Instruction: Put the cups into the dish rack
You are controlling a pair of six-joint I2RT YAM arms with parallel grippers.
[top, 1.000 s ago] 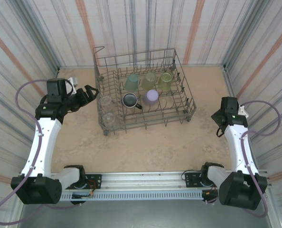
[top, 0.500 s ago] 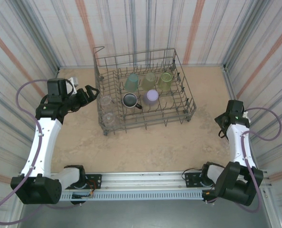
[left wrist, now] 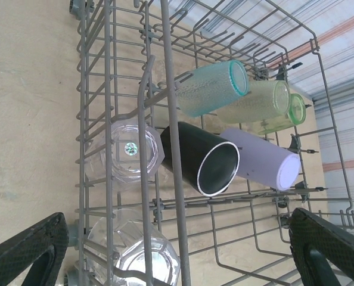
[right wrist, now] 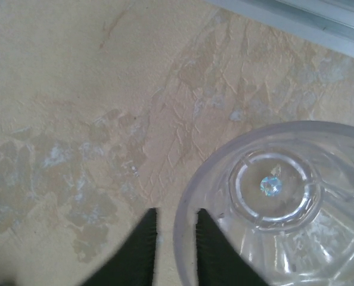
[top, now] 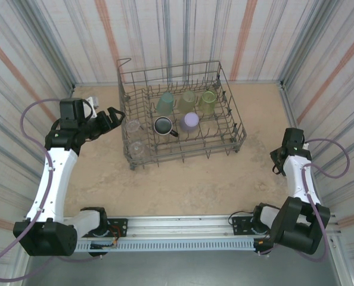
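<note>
Where the rack (top: 170, 69) stands: far middle of the table (top: 183, 185), with the teal cup (left wrist: 213, 87), purple cup (left wrist: 263, 167), black mug (left wrist: 201, 159) and others inside.
Left gripper (top: 111, 116): spread wide, just beside the rack's left wall, holding nothing.
Right gripper (right wrist: 176, 215): fingers close together, closing around the wall of a clear cup (right wrist: 272, 196).
Clear cup: at the table's right side, well apart from the rack.
</note>
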